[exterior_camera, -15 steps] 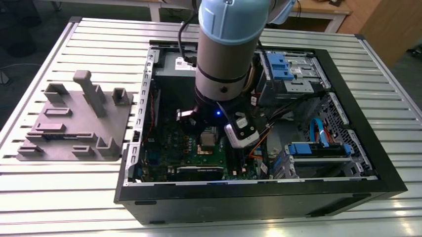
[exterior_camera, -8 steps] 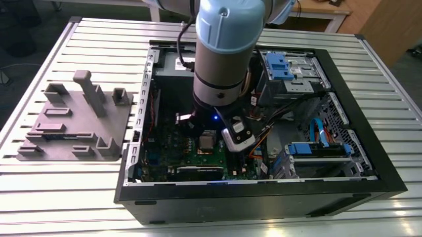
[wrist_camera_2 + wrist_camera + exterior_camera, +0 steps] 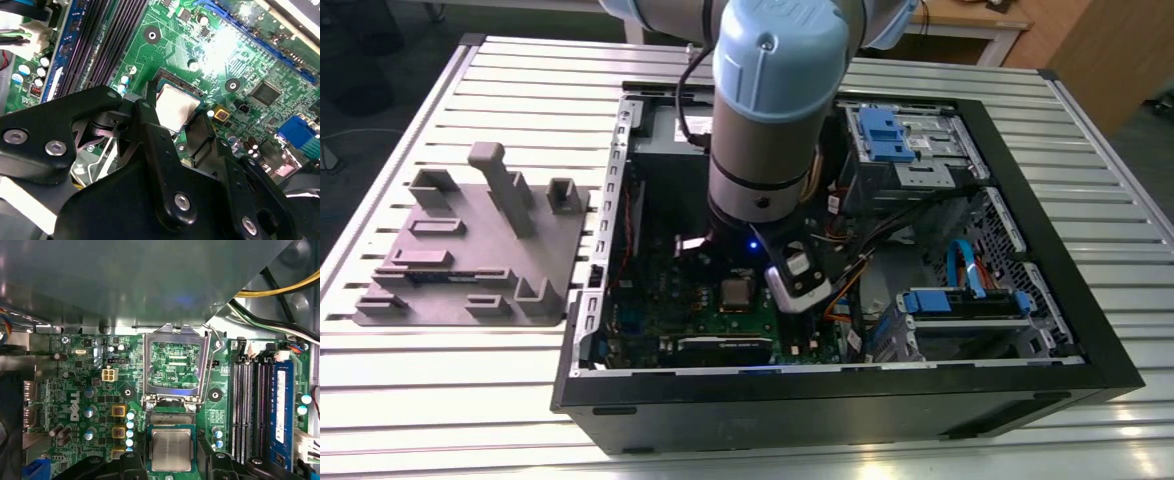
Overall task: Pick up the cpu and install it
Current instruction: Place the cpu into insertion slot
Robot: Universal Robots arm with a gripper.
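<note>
Slatted metal table [image 3: 400, 400] carries a grey fixture plate [image 3: 467, 250] left of the open black computer case [image 3: 854, 400]. Into that case the blue-grey robot arm [image 3: 767, 110] reaches straight down. In both wrist views its black gripper [image 3: 175, 122] straddles the small silver-topped square cpu [image 3: 171, 449] on the case's green motherboard [image 3: 75, 390]. It grips the cpu.

A robotics lab or workshop bench: a robot arm [image 3: 767, 110] reaches over a slotted aluminium-profile table [image 3: 454, 390] carrying an opened desktop computer case [image 3: 827, 405], its green motherboard [image 3: 75, 390] exposed, near a grey fixture plate [image 3: 467, 250] with moulded holders; wooden furniture [image 3: 1087, 50] stands behind
</note>
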